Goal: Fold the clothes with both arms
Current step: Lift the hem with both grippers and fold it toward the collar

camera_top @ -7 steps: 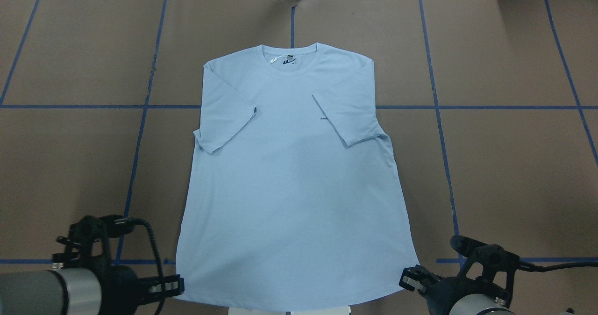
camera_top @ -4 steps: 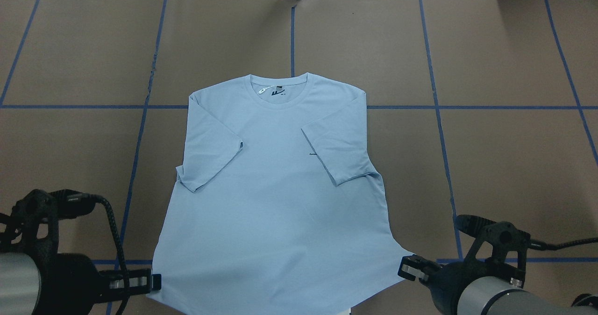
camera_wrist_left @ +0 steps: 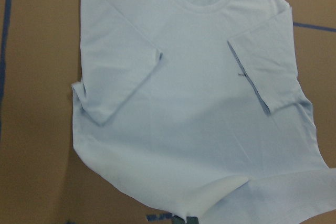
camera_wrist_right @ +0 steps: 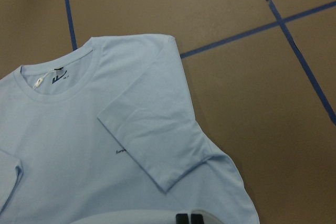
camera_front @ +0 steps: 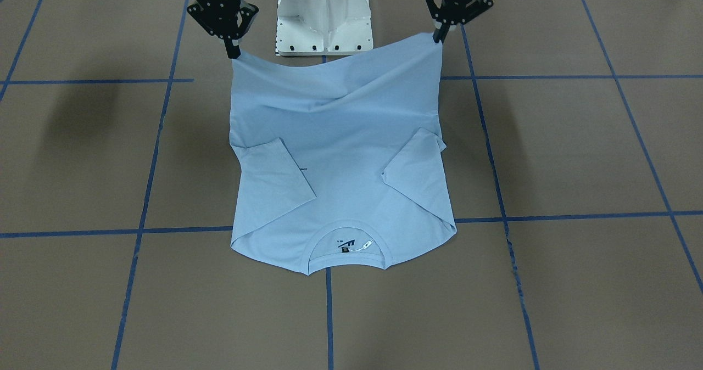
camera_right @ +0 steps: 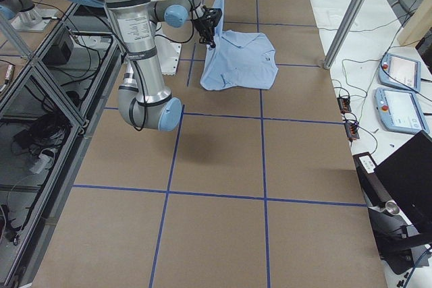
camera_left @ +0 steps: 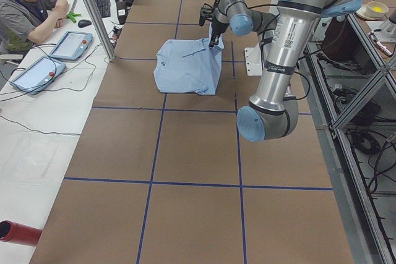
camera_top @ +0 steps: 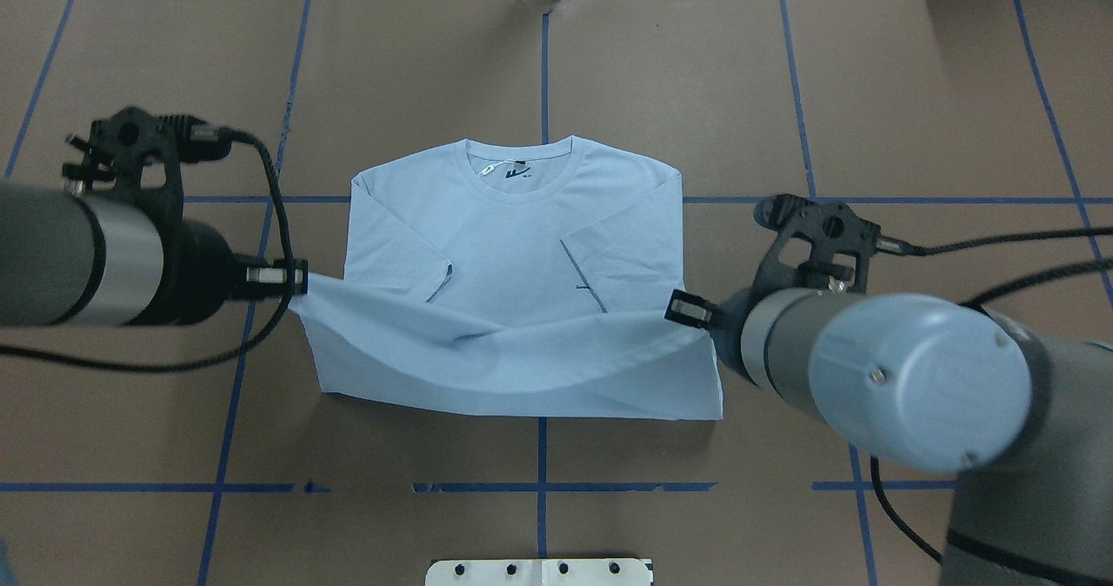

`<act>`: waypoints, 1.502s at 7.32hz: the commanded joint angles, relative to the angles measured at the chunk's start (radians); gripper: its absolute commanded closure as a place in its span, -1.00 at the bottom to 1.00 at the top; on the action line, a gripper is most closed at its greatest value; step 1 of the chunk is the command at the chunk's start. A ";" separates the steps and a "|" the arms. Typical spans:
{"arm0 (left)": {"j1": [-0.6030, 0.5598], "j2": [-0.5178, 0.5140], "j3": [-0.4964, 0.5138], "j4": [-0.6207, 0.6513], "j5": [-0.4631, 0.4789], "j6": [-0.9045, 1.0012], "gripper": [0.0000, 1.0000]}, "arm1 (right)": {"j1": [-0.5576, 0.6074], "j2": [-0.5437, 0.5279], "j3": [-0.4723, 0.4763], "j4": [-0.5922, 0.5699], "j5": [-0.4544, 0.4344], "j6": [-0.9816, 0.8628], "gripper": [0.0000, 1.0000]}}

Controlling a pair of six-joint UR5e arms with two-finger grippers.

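The T-shirt (camera_top: pixel 513 247) looks soft, light and floppy, its collar end flat on the surface (camera_top: pixel 913 116), so the left tool (camera_top: pixel 300 277) and right tool (camera_top: pixel 680 309) each pinch a bottom corner, held up

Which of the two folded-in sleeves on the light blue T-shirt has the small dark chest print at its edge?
The folded short sleeve on the robot's right side: the dark print sits against its hem. The left-side sleeve lies on plain fabric.
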 commanded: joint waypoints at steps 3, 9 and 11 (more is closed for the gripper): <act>-0.138 -0.096 0.400 -0.164 0.017 0.105 1.00 | 0.220 0.100 -0.397 0.238 0.054 -0.110 1.00; -0.133 -0.219 0.876 -0.525 0.061 0.105 1.00 | 0.254 0.198 -0.796 0.480 0.049 -0.150 1.00; -0.129 -0.226 0.927 -0.577 0.061 0.127 1.00 | 0.254 0.196 -0.807 0.481 0.049 -0.163 1.00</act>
